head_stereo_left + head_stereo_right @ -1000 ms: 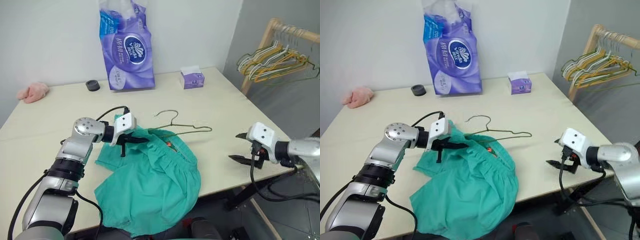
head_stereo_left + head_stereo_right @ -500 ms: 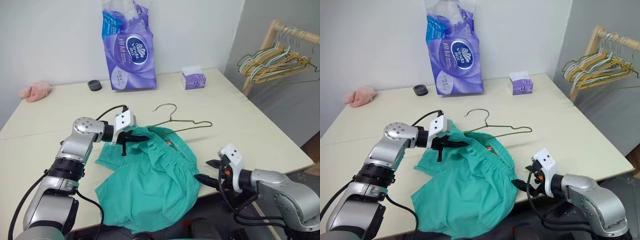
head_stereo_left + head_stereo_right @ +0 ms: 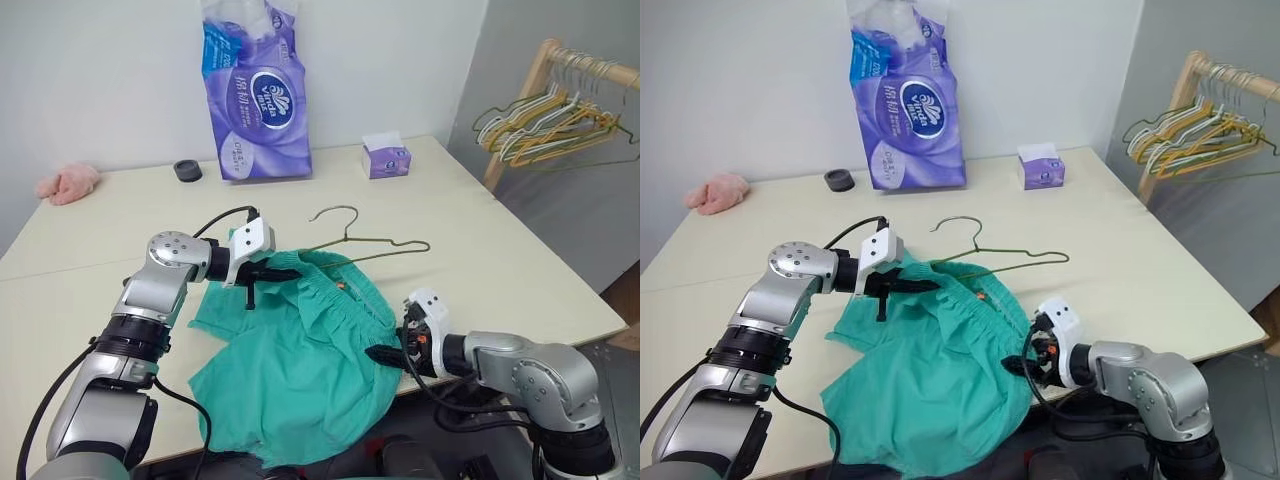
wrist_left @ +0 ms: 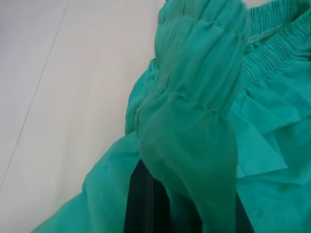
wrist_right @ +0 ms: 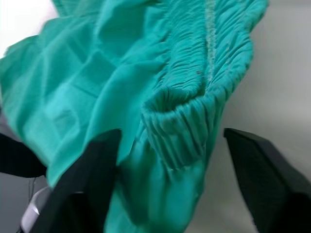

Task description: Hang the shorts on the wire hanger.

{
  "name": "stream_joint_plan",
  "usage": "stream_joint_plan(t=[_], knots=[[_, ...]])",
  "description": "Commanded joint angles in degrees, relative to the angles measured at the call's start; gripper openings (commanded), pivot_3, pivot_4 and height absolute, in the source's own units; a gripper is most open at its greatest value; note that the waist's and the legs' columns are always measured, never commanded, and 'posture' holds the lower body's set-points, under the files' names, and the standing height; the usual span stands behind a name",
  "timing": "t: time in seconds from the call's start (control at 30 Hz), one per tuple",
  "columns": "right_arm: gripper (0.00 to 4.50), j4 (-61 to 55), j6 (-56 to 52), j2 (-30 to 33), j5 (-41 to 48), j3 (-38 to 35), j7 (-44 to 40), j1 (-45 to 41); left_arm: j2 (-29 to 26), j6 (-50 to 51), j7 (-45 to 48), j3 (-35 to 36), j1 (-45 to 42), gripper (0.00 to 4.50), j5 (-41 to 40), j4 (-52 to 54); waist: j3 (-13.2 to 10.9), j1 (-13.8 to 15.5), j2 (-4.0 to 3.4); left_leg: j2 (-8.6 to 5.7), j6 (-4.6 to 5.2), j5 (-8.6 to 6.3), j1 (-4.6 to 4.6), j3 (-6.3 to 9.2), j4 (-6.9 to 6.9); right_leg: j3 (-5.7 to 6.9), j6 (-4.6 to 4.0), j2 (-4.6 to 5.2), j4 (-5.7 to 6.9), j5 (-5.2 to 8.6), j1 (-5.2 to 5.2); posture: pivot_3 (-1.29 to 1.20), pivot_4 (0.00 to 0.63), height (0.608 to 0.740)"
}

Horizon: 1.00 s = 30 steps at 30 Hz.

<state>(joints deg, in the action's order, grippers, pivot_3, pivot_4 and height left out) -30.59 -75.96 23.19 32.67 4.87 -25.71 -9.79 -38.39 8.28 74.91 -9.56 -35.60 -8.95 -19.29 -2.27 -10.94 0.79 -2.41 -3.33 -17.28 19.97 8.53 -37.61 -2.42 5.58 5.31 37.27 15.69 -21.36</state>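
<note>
The teal-green shorts (image 3: pixel 300 370) lie on the table and hang over its front edge. My left gripper (image 3: pixel 278 273) is shut on the gathered waistband (image 4: pixel 204 97) at the upper left and holds it slightly raised. The wire hanger (image 3: pixel 372 243) lies flat behind the shorts with its hook (image 3: pixel 335 212) pointing away; its near end runs under the waistband. My right gripper (image 3: pixel 388 352) is at the right corner of the waistband. It is open, with a fold of the elastic (image 5: pixel 177 121) between its fingers (image 5: pixel 97 165).
A purple toilet-paper pack (image 3: pixel 255 95), a small tissue box (image 3: pixel 384 158), a black tape roll (image 3: pixel 185 170) and a pink cloth (image 3: pixel 66 184) stand along the table's far side. A wooden rack with bunched hangers (image 3: pixel 550 115) is off the right edge.
My right arm has swung in from the table's right edge to the shorts' right waistband corner, and its fingers have narrowed around the fold. The left gripper has not moved.
</note>
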Motion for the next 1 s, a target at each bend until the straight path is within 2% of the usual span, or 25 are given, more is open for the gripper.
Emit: stream_joint_plan(t=[0.03, 0.23, 0.33, 0.47, 0.7, 0.83, 1.0], knots=[[2.14, -0.6, 5.0, 3.4, -2.6, 3.7, -0.5, -0.5, -0.8, -0.2, -0.6, 2.4, -0.5, 0.0, -1.4, 2.2, 0.0, 0.1, 0.0, 0.0, 0.0, 0.0, 0.0, 0.0, -0.03, 0.0, 0.0, 0.0, 0.01, 0.0, 0.01, -0.18, 0.0, 0.74], [0.03, -0.6, 13.4, 7.7, -5.9, 5.8, -2.3, 0.2, -1.9, 0.7, -0.8, 3.5, 0.3, 0.0, -1.9, 3.0, 0.0, 0.0, 0.0, 0.01, 0.01, -0.01, 0.0, 0.0, -0.06, 0.02, 0.01, -0.01, 0.02, 0.0, 0.02, -0.18, 0.0, 0.74], [0.03, 1.1, 16.4, 8.0, -6.2, 3.9, -2.7, -0.3, -2.9, 3.0, 0.6, 4.4, 0.8, 0.0, -3.8, 4.8, 0.0, 0.0, 0.01, 0.02, 0.01, -0.01, 0.0, 0.02, -0.06, 0.03, 0.01, -0.01, 0.02, 0.0, 0.02, -0.18, 0.0, 0.74], [0.03, 3.9, 17.9, 8.9, -4.8, -0.7, -4.1, -1.3, -5.2, 10.7, 3.8, 6.5, 1.6, 0.0, -10.2, 11.8, 0.0, 0.1, 0.02, 0.01, 0.02, -0.01, 0.03, 0.01, -0.09, 0.02, 0.01, -0.01, 0.02, 0.0, 0.02, -0.18, 0.0, 0.74], [0.03, 6.9, 13.1, 11.1, 2.2, -7.7, -9.3, -2.4, -11.6, 23.0, 10.9, 6.8, 1.7, 0.0, -18.7, 20.7, 0.0, 0.0, 0.01, 0.03, 0.09, -0.05, 0.02, -0.01, -0.11, 0.03, 0.01, -0.05, 0.03, 0.0, 0.07, -0.18, 0.0, 0.74], [0.03, 7.6, 12.3, 12.8, 3.4, -8.3, -10.2, -2.8, -14.9, 19.8, 13.8, 3.9, 3.4, 0.0, -15.6, 20.9, 0.0, -0.1, 0.0, 0.04, 0.12, -0.07, -0.01, -0.05, -0.11, 0.01, 0.0, -0.06, 0.03, 0.01, 0.08, -0.18, 0.0, 0.74], [0.03, 6.8, 11.7, 14.4, 4.8, -8.7, -11.0, -2.9, -15.0, 10.5, 12.5, 0.9, 3.4, 0.0, -8.4, 14.9, 0.0, 0.4, 0.0, 0.04, 0.13, -0.07, 0.0, -0.06, -0.15, 0.02, 0.0, -0.06, 0.01, 0.01, 0.12, -0.19, 0.0, 0.74]])
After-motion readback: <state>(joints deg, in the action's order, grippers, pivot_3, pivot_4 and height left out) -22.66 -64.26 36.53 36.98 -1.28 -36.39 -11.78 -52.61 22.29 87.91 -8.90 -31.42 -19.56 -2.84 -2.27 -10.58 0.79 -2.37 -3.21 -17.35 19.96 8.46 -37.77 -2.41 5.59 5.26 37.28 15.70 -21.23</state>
